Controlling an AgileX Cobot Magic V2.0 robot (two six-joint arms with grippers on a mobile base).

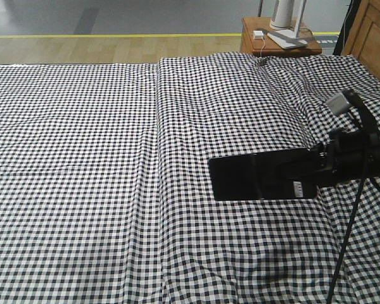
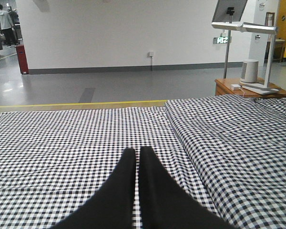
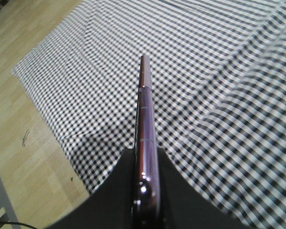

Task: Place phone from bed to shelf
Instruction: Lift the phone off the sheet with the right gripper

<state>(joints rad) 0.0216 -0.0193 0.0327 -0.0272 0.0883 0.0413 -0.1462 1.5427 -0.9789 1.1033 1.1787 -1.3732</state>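
The phone (image 1: 237, 178), clamped in the right pincer (image 3: 146, 160), hangs over the creased gingham bed (image 1: 82, 158) beside wood floor (image 1: 82, 45).

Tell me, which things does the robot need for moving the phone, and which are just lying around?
Needed: phone, right tool gripping it, bed below.
Just lying around: side table, desk lamp, small white box.

Even indoor light, a soft shadow on the bed (image 1: 114, 177), right wrist view blurred.
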